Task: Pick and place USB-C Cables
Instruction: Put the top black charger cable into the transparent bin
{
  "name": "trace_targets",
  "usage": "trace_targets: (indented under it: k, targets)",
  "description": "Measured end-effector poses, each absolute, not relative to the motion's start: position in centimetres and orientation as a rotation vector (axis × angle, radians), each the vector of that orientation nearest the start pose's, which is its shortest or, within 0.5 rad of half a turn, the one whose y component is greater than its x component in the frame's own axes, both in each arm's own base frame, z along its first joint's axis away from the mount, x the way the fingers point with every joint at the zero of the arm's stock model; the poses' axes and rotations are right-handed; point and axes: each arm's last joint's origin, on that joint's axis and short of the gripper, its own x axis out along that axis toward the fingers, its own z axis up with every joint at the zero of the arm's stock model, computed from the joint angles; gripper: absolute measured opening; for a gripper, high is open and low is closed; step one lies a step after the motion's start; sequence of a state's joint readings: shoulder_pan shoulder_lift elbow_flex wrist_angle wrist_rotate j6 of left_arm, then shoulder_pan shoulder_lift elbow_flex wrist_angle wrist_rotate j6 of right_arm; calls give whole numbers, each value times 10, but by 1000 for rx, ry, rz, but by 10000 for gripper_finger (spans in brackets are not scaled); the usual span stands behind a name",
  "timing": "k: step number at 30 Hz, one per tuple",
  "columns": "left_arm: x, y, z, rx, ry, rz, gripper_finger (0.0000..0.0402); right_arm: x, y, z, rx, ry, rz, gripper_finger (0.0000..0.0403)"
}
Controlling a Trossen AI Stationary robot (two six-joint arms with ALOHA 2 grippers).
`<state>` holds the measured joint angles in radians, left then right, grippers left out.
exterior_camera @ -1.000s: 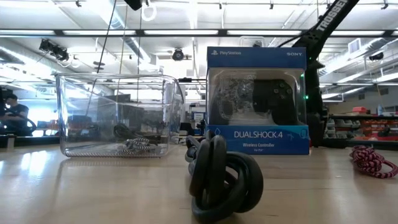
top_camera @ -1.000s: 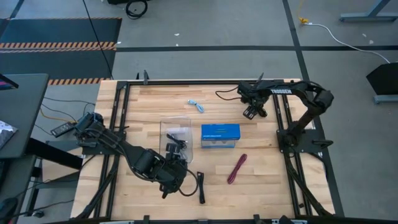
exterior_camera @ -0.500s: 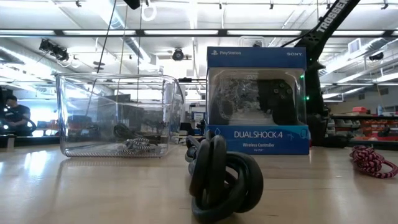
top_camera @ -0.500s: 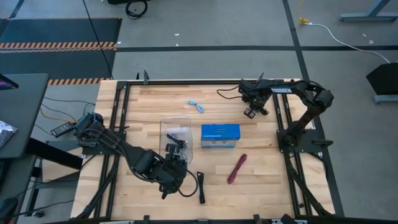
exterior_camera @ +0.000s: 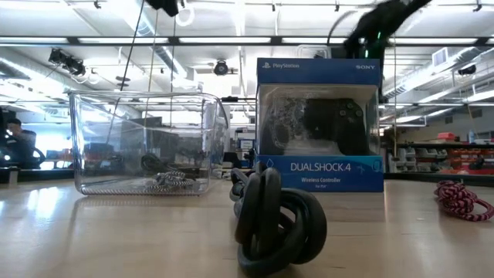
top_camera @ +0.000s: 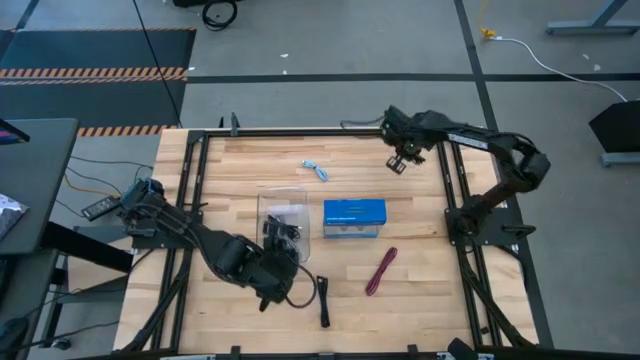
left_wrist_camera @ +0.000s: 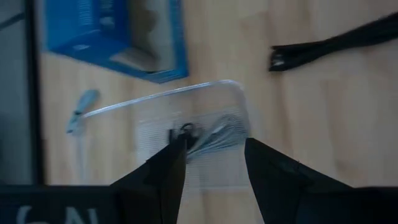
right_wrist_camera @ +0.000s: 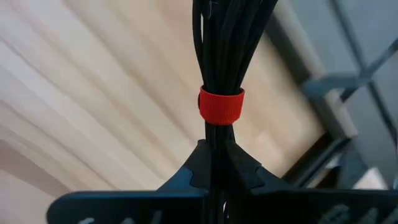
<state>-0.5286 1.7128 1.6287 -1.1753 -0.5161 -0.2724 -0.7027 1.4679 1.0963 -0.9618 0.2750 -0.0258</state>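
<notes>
My right gripper (top_camera: 398,160) is over the table's far right part, shut on a black USB-C cable bundle (right_wrist_camera: 224,50) bound with a red strap (right_wrist_camera: 221,104). My left gripper (top_camera: 281,243) hangs open above the clear tray (top_camera: 283,212), which holds a black cable (left_wrist_camera: 184,133). Nothing lies between the open fingers of my left gripper (left_wrist_camera: 211,167). A light blue cable (top_camera: 316,170) lies at the far middle, a maroon one (top_camera: 381,270) at the near right, and a black one (top_camera: 323,300) at the near edge. My right gripper pinches the black bundle between its two fingers, a little behind the red strap (right_wrist_camera: 216,146). The bundle runs on straight past the fingertips, in line with the fingers. The wood shows blurred behind it, and the bundle looks lifted clear of the table.
A blue controller box (top_camera: 354,217) stands at mid-table, right of the tray. Black frame rails (top_camera: 455,190) run along the table's edges near my right arm. In the low view the black cable coil (exterior_camera: 274,220) lies in front of the box (exterior_camera: 320,123).
My right gripper has risen and gone toward the table's far edge. The black-and-red cable, which lay on the wood near it, has come up with it. In the low view the right arm has swung up out of the space beside the box.
</notes>
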Motion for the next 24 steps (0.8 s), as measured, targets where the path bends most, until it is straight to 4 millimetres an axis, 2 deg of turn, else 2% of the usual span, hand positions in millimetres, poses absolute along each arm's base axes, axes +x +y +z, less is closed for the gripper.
trace_targets:
  k: [4, 9, 16, 24]
  targets:
    - [293, -136, 332, 395, 1032, 184, 171, 198, -160, 289, 208, 1182, -800, 19]
    - [288, -106, 365, 346, 887, 213, 161, 196, -126, 330, 134, 967, -699, 19]
    - [279, -77, 407, 267, 663, 154, 121, 197, -82, 357, 52, 769, -517, 19]
    - [283, -54, 421, 240, 566, 127, 93, 216, -43, 370, -17, 607, -298, 19]
